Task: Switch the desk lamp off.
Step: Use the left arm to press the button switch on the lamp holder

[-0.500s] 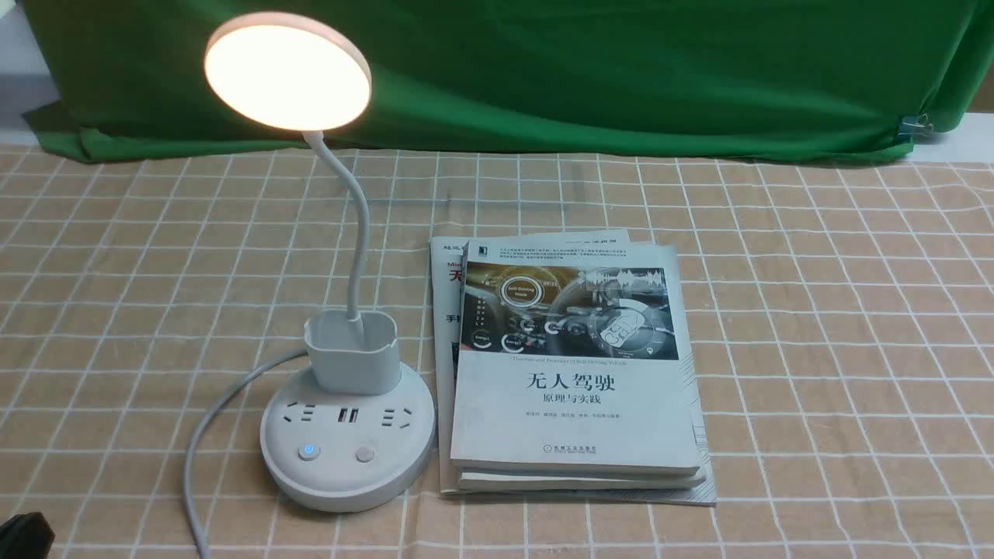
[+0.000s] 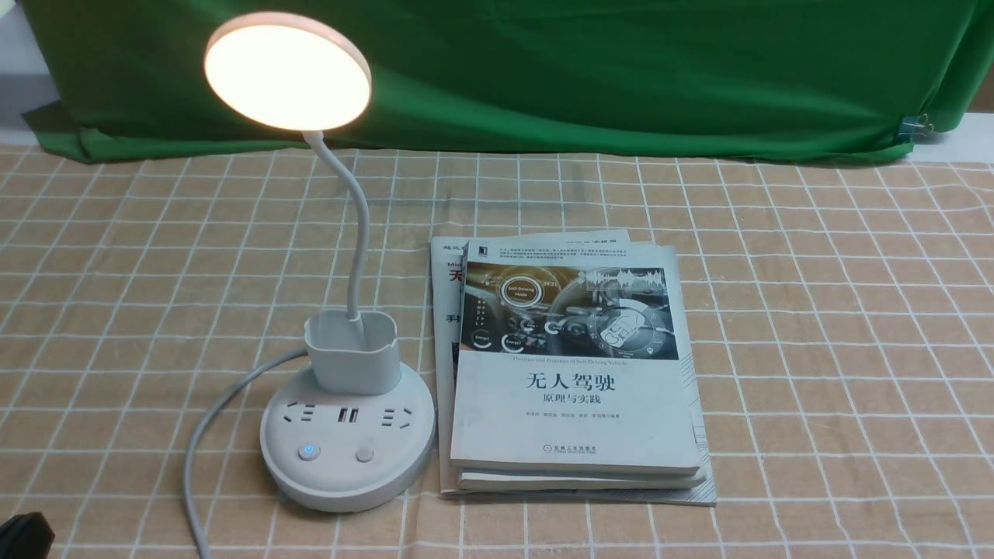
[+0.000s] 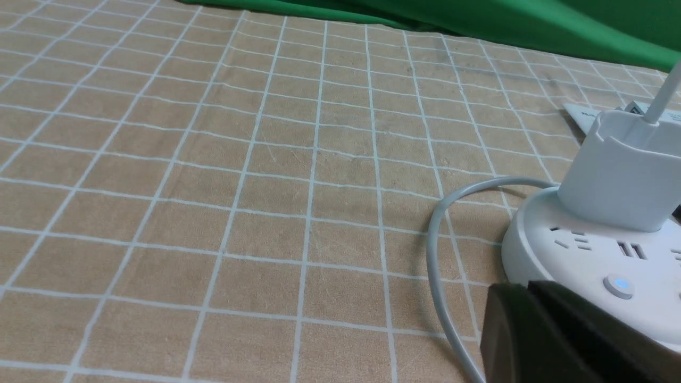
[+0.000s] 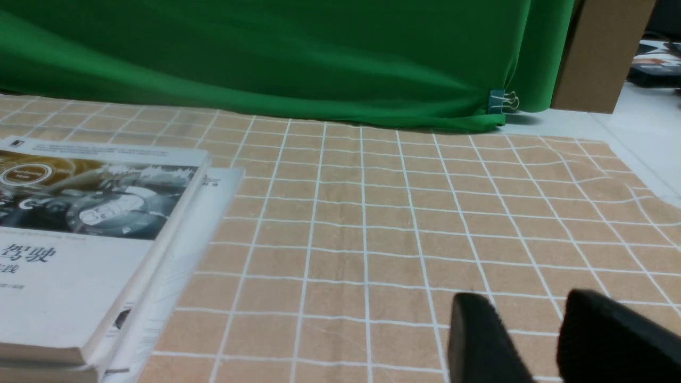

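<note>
White disc-headed desk lamp (image 2: 287, 74), ten o'clock, lit; switching-off remains. Black left gripper (image 3: 518, 314): shut. Black right gripper (image 4: 518, 319): fingers apart.

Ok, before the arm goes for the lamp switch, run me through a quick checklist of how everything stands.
1. Desk lamp on, so there is something to turn off: ok, its disc head glows.
2. Lit button uncovered: ok, nothing lies over it.
3. Which button works the lamp: cannot tell; one glows blue, the plain button does not.
4. Books off the buttons: ok, they lie beside the base.
5. Left gripper closed for pressing: ok, its fingertips are together.
6. Right gripper closed: not ok, there is a gap between its fingers.
</note>
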